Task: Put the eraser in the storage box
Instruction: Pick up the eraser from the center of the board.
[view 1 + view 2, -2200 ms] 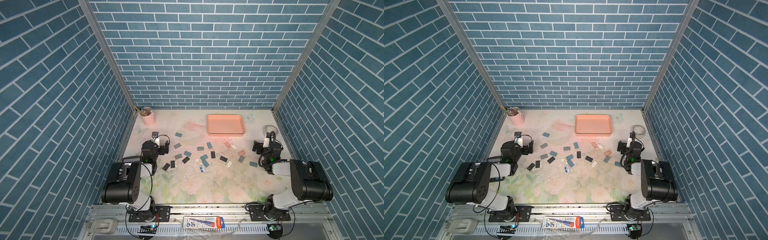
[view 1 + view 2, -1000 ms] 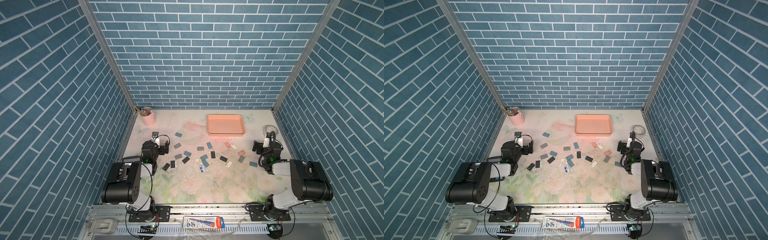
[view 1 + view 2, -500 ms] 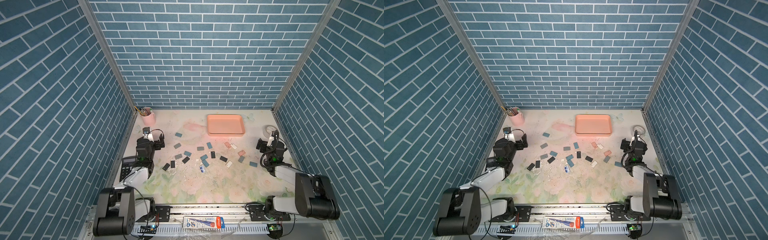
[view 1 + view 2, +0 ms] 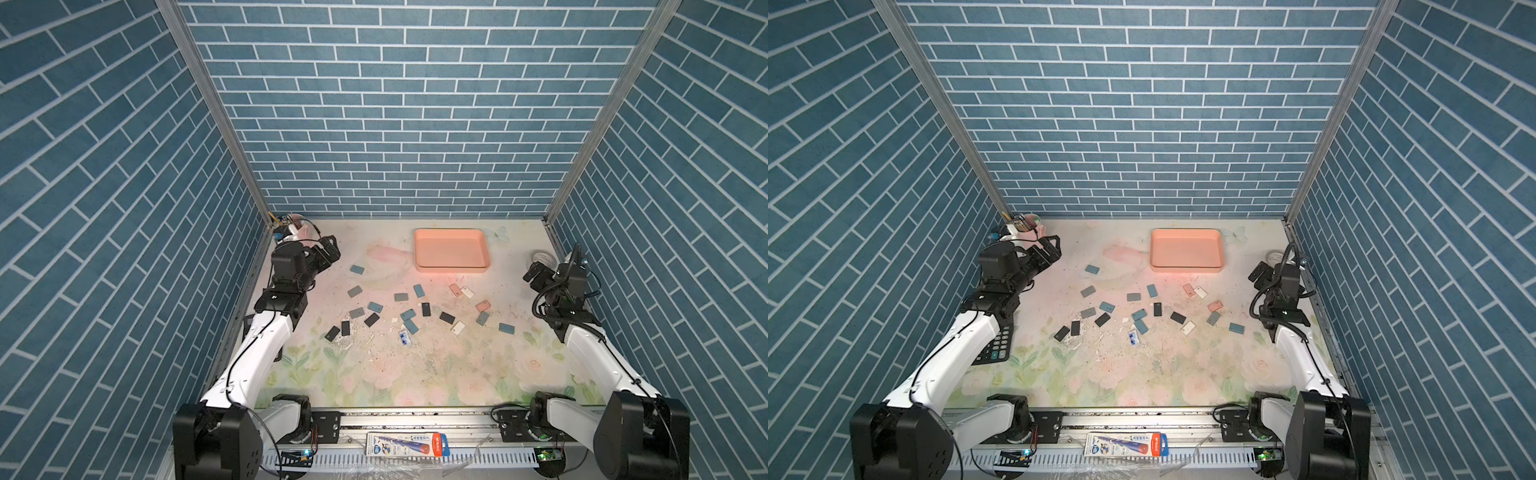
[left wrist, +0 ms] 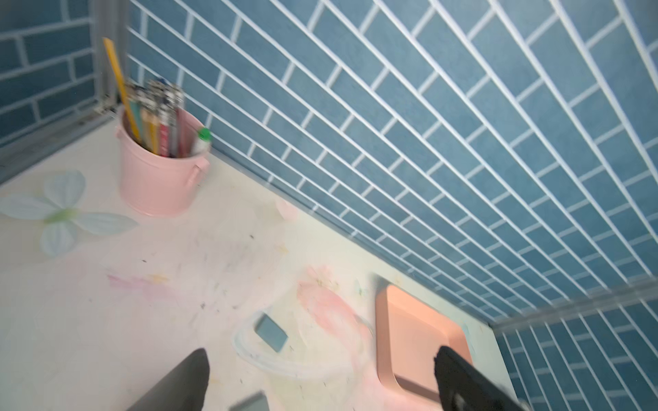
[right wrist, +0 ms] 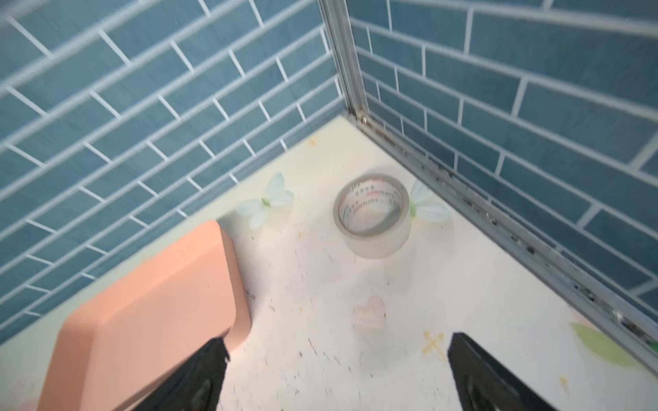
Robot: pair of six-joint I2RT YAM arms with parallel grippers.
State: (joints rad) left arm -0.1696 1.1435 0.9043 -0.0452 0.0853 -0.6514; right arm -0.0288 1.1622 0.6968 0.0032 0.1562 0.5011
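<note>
The left arm (image 4: 262, 353) and right arm (image 4: 590, 361) have just lifted up, jaws wide open and empty, so the erasers (image 4: 426, 309) between them still wait outside the storage box (image 4: 451, 269).

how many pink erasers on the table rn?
2. One pink eraser sits beside a white eraser, just in front of the box; the other lies right of it, nearer the camera. More may be hidden.

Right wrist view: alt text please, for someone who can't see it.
The right gripper is wide open over a scuffed white floral table mat, with nothing between its black fingers. The shallow salmon-pink plastic storage box lies close to one finger, and a roll of clear tape sits near the corner of the blue brick-patterned walls.
</note>
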